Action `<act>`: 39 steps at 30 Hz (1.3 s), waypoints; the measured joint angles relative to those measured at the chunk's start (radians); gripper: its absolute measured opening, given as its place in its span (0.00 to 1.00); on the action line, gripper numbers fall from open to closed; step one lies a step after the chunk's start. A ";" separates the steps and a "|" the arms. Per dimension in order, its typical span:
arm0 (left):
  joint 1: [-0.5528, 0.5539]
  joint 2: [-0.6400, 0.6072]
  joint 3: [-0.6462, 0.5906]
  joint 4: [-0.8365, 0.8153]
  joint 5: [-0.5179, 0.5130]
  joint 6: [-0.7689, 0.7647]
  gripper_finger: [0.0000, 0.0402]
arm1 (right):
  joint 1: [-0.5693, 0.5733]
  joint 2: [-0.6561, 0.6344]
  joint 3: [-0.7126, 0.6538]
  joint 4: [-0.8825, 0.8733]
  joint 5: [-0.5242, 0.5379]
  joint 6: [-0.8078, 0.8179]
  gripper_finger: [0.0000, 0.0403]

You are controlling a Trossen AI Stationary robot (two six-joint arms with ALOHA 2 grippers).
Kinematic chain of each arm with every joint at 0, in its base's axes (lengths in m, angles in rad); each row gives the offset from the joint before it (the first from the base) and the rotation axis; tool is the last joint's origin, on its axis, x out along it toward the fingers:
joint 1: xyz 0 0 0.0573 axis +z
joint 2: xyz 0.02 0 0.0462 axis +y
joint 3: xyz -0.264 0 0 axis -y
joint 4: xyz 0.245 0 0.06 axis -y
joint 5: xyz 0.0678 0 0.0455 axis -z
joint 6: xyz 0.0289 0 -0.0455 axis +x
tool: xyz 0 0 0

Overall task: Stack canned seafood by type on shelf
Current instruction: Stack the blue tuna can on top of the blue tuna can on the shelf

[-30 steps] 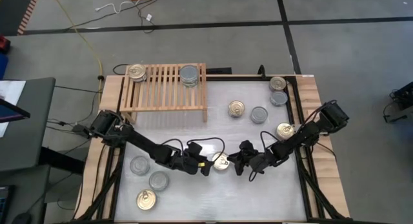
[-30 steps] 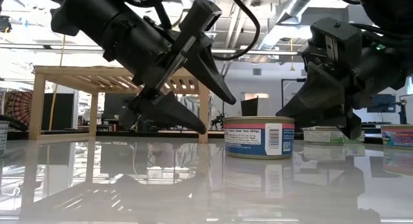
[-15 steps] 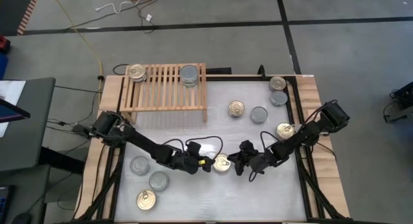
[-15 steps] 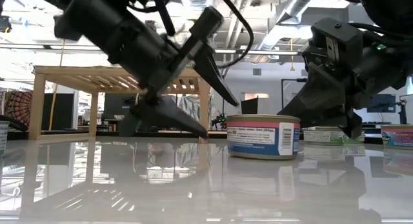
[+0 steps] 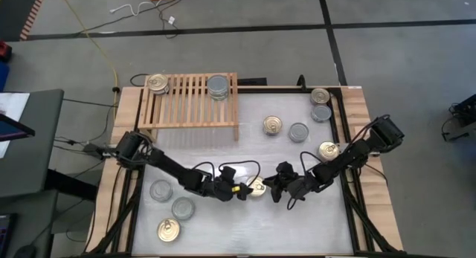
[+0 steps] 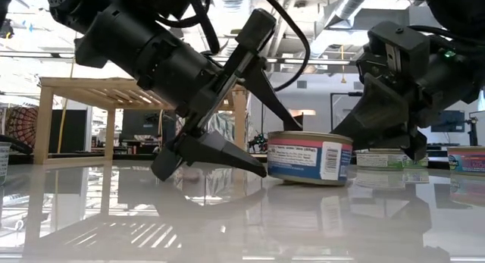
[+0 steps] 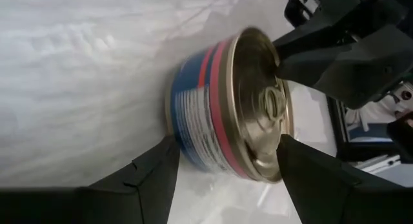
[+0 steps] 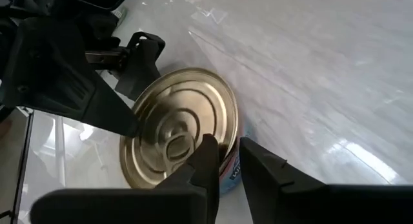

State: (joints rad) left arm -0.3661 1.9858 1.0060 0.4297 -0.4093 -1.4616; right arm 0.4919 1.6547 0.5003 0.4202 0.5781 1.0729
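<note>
Closing in on a gold-topped can (image 5: 256,188) mid-table, well short of the shelf (image 5: 190,102). Left claw (image 5: 242,192) spread wide, one finger low by the can's wall, the other over its lid, nothing gripped yet. Right claw (image 5: 271,186) nearly shut, empty, pressing against the far rim – probably bracing it. Best bet: squeezing evenly on the wall, below the lid – not the rim – then lifting straight.

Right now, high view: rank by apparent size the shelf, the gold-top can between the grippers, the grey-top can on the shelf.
1. shelf
2-3. grey-top can and gold-top can: look alike, unranked; the latter is partly hidden by the grippers.
</note>
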 joint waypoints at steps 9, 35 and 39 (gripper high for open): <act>0.016 0.000 0.000 0.004 0.057 -0.049 0.62 | 0.000 0.000 0.000 0.004 -0.026 0.001 0.13; 0.056 0.002 0.003 0.018 0.040 0.005 0.33 | 0.016 0.003 -0.001 0.083 -0.041 -0.071 0.12; 0.055 0.002 0.003 0.018 0.041 0.028 0.17 | 0.012 0.002 -0.002 0.088 -0.039 -0.075 0.15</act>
State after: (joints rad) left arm -0.3108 1.9873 1.0088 0.4474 -0.3682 -1.4339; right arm 0.5039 1.6569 0.4986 0.5086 0.5394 0.9974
